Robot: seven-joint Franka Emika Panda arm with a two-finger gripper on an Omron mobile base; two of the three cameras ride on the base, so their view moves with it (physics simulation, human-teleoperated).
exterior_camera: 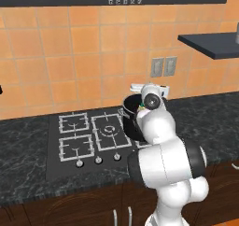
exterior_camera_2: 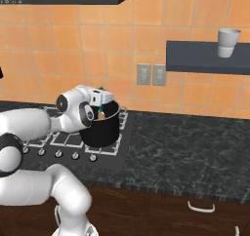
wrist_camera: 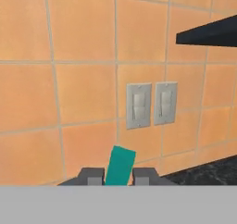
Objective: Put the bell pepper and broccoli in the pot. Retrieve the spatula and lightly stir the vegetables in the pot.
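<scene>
- We see a kitchen with orange wall tiles, a dark speckled counter (exterior_camera_2: 195, 137) and a gas stove (exterior_camera: 88, 136) set into it.
- A deep black pot (exterior_camera_2: 102, 127) stands on the right-hand side of the stove, near the wall.
- The pincer (wrist_camera: 118, 176) is closed on a teal strip (wrist_camera: 119, 165), which we take to be the spatula's handle; it stands up between the two dark fingertips in the hand view.
- From the right base view, the hand sits at the pot's near rim, and a small green and tan piece shows just below it at the pot's mouth.
- So the pot lies directly beneath the pincer, and the spatula's long axis appears to run from the pincer down into the pot.
- The arm reaches forward from the base, elbow bent, wrist turned so the hand camera faces the wall and its two light switches (wrist_camera: 150, 103).
- We cannot make out the bell pepper or the broccoli inside the pot; its wall and the hand hide the contents.
- We judge that the stirring step is the one in hand.
</scene>
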